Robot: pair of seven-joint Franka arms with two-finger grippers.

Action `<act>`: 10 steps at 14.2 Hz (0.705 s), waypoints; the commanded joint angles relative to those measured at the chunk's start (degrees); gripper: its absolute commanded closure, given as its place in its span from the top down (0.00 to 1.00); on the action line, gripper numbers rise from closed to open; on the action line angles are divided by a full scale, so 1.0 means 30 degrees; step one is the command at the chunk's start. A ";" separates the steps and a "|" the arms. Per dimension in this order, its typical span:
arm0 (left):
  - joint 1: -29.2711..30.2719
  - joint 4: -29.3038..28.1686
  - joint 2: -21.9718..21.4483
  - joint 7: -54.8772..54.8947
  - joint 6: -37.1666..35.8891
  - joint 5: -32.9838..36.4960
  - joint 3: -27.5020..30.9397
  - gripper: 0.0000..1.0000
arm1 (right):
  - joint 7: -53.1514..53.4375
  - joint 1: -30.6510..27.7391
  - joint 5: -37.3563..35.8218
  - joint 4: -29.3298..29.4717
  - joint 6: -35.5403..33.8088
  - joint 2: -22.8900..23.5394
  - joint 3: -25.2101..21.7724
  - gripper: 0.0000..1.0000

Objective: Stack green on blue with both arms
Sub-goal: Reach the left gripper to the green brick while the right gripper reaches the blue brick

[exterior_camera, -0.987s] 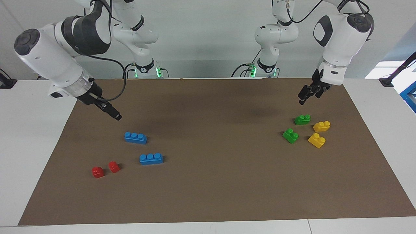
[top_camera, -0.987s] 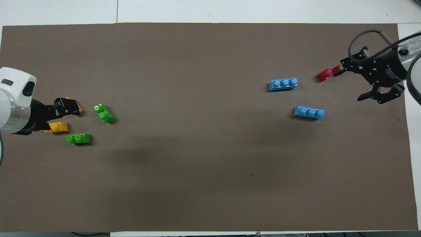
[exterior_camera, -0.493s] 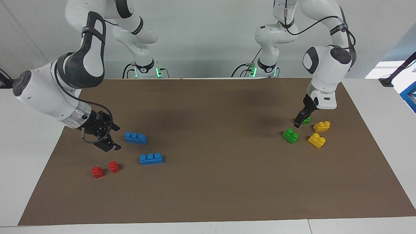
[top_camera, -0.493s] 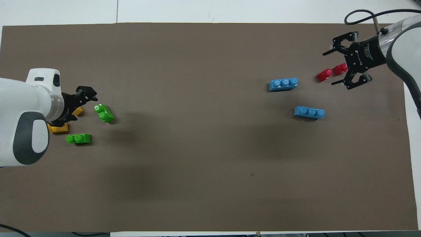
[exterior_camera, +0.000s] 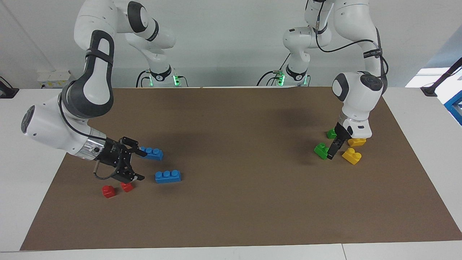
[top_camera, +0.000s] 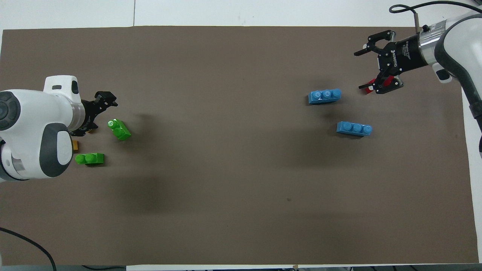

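Down at the right arm's end of the table, the right claw is hanging well above it with its fingers spread wide and nothing between them. It is hanging over by the two blue three-stud bricks: one finger is reaching toward the blue brick nearer the robots, the other is pointing down over the two small red bricks. The second blue brick is lying a little farther from the robots, close by and untouched. In the overhead view the same claw is covering the red bricks, with only a sliver of red showing under it, while both blue bricks are lying in plain sight.

At the left arm's end, the left claw is pointing steeply down among four small two-stud bricks, its fingers parted and holding nothing. It is standing just beside the green brick farther from the robots, between that brick and a yellow brick. The other green brick is peeking out from under the arm's wrist, nearer the robots, and a second yellow brick is lying partly hidden by the wrist too. From overhead, both green bricks are resting flat on the brown mat.
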 commanded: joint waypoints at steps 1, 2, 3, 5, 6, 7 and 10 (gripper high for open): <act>0.0151 0.0100 0.0614 -0.0715 0.0455 0.0052 -0.0015 1.00 | 0.0253 -0.0207 0.0835 0.0560 0.0402 0.0846 0.0194 1.00; 0.0123 0.0071 0.0820 -0.1038 0.0629 0.0024 0.0014 1.00 | 0.0194 -0.0207 0.0982 0.0560 0.0402 0.0965 0.0223 1.00; 0.0123 0.0071 0.0909 -0.1302 0.0631 0.0052 0.0014 1.00 | 0.0106 -0.0207 0.1071 0.0560 0.0431 0.1111 0.0224 1.00; 0.0094 -0.0220 0.1085 -0.2149 0.0426 0.0053 0.0014 1.00 | -0.0739 -0.0207 0.1101 0.0502 0.0896 0.1375 0.0224 1.00; 0.0035 -0.0541 0.1144 -0.2502 0.0426 0.0053 0.0014 1.00 | -0.1005 -0.0207 0.1101 0.0385 0.1132 0.1405 0.0224 1.00; 0.0093 -0.0573 0.1173 -0.2709 0.0339 0.0024 -0.0015 1.00 | -0.1153 -0.0207 0.1014 0.0384 0.1251 0.1405 0.0195 1.00; 0.0297 -0.0399 0.1319 -0.2740 -0.0569 0.0052 -0.0015 1.00 | -0.1534 -0.0178 0.0779 -0.0083 0.1718 0.1376 0.0165 1.00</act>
